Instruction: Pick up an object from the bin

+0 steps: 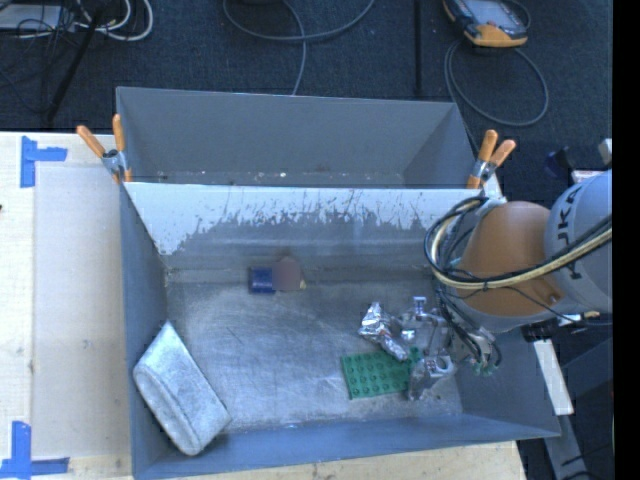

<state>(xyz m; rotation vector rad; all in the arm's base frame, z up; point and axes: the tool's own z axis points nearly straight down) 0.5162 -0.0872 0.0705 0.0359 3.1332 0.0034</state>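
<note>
Green studded plate [372,376] just beside jaws

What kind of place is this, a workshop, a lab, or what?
Most likely a robotics lab: a robot arm reaches into a grey metal bin of odd loose things, such as a green studded plate, and cables trail over the dark floor behind.

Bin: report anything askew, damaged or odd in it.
The silver foil by the hand is crumpled into a wad, next to the green studded plate. The grey padded block lies diagonally in the front-left corner of the bin. Nothing looks spilled.
</note>
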